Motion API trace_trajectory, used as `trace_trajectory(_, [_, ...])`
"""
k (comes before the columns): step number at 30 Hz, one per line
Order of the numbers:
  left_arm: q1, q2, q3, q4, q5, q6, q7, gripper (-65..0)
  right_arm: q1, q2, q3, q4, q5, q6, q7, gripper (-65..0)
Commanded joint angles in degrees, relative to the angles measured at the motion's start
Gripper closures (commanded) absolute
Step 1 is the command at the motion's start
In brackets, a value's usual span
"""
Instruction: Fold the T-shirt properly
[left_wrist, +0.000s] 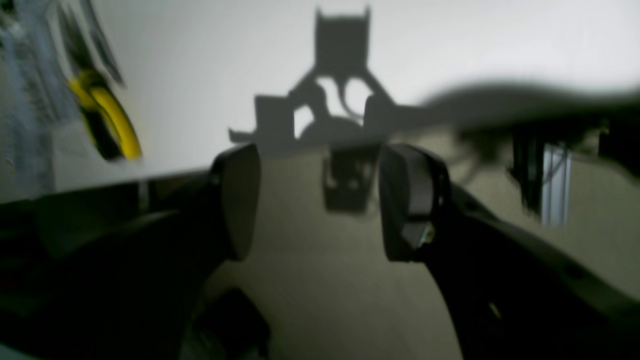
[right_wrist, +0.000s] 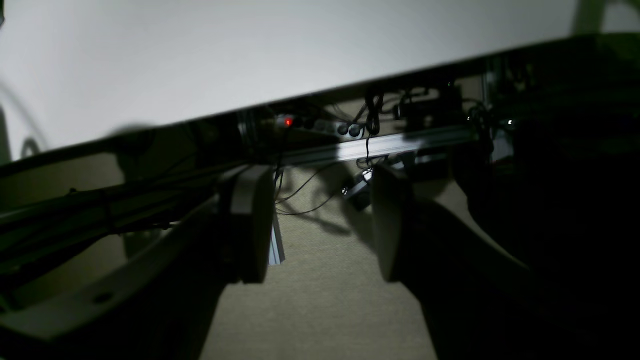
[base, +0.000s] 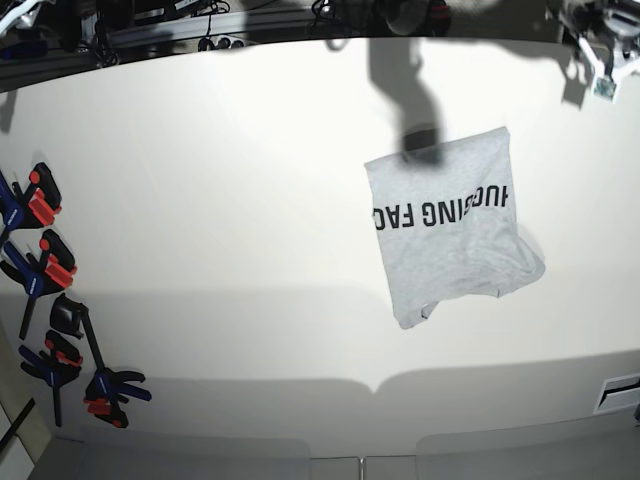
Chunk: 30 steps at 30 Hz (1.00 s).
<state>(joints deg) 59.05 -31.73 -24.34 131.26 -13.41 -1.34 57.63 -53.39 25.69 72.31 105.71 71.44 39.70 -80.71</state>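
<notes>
The left pincer (left_wrist: 320, 200) gapes empty past the white table's (left_wrist: 200, 75) edge, blurred.

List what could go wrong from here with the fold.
1. The T-shirt lies skewed, with a bit poking out at its lower left edge; it may count as untidy.
2. Both pincers, left and right, are open and off the cloth; a regrasp could undo the fold.
</notes>
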Motion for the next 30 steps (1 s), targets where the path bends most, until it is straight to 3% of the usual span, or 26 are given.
trace_trajectory(1, [2.36,-0.52,-0.48,0.83,-0.15,0.48,-0.55,-34.5,-0.76,0.96,0.63,0.74,0.59,0.30,0.71,-29.7])
trace_trajectory(9, [14.32,-0.52,-0.48,0.24,-1.68,-0.31,-4.33,-34.5,-0.92,0.87,0.61,0.74,0.61,0.30,0.71,-29.7])
trace_trajectory(14, [15.95,-0.50,0.31,-4.94,-3.30,-9.49,-10.36,-34.5,-5.20,0.61,-2.69,0.44,0.98,0.30,0.71,-29.7])
trace_trajectory(15, [15.95,-0.52,1.33,-6.78,-3.65,-11.69,-11.06,-34.5,-6.29,0.52,-4.35,0.02,0.81,0.30,0.71,-29.7])
trace_trajectory(18, [15.95,-0.50,6.75,-12.79,-3.08,-14.12,-13.92,-34.5,-8.31,0.50,-11.26,-2.54,-0.44,0.30,0.71,-29.7])
trace_trajectory(23, [10.38,-0.50,18.43,-24.96,3.50,-14.75,-17.97,-34.5,-8.37,0.52,-25.75,-8.83,-7.98,0.30,0.71,-29.7])
trace_trajectory(27, [0.61,0.00,27.19,-37.88,6.64,-14.75,-24.26,-34.5,-8.35,0.70,-39.32,-15.06,-22.29,0.30,21.40,-29.7])
trace_trajectory(30, [-7.82,2.84,31.21,-49.20,9.07,-14.75,-30.60,-34.5,-6.82,0.61,-49.05,-21.24,-31.19,0.30,37.99,-29.7])
